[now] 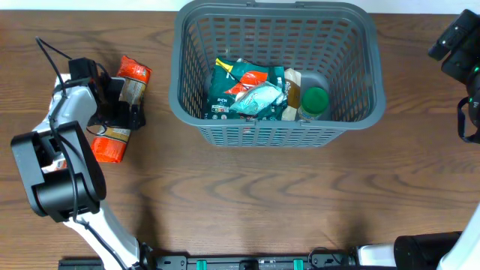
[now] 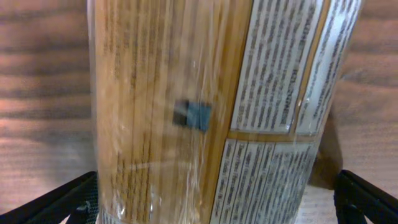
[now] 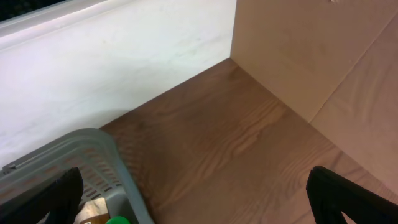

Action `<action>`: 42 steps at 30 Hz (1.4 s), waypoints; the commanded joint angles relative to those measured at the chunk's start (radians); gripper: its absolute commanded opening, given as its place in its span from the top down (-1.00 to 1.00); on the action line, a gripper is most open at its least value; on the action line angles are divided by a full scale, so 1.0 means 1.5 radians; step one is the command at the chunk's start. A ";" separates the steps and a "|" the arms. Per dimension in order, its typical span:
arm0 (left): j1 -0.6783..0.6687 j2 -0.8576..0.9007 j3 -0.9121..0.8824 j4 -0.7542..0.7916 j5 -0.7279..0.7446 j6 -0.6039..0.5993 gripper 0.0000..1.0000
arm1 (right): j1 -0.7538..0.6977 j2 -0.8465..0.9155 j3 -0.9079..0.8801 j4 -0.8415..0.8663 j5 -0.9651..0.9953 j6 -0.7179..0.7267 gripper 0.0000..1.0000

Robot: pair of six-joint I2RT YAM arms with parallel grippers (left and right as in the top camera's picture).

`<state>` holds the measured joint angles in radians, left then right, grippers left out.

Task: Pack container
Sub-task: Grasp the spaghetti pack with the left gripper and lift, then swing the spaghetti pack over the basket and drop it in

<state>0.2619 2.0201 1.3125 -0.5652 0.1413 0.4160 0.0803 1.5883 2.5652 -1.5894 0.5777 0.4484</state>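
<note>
The container (image 1: 270, 133) is a dark-grey slotted basket at the back centre of the wooden table. It holds green packets (image 1: 240, 86) and a bottle with a green cap (image 1: 315, 101). A long clear packet of spaghetti (image 1: 135, 71) with red-orange ends lies on the table left of the container. My left gripper (image 1: 120, 105) is open astride its middle. In the left wrist view the spaghetti packet (image 2: 205, 93) fills the frame, with the fingers (image 2: 62, 205) apart on both sides of it. My right gripper (image 3: 205, 199) is open and holds nothing. It hovers just right of the container's corner (image 3: 93, 149).
A white wall (image 3: 112, 56) and a tan board (image 3: 311, 50) close off the table's back right corner. The left arm's black base (image 1: 162, 263) and cable stand at the front left. Bare wood lies in front of the container.
</note>
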 commanded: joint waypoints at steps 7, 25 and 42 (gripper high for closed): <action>-0.003 0.081 -0.027 -0.008 -0.007 0.001 -0.79 | -0.006 0.001 -0.001 -0.001 0.011 0.010 -0.99; -0.003 -0.122 0.102 -0.077 0.003 -0.057 0.88 | -0.006 0.001 -0.001 -0.001 0.011 0.010 -0.99; -0.142 -0.436 0.340 -0.069 0.310 -0.044 0.89 | -0.005 0.001 -0.001 -0.001 0.011 0.010 -0.99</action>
<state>0.1078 1.3659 1.8095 -0.6800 0.4076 0.3027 0.0803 1.5883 2.5652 -1.5890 0.5777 0.4488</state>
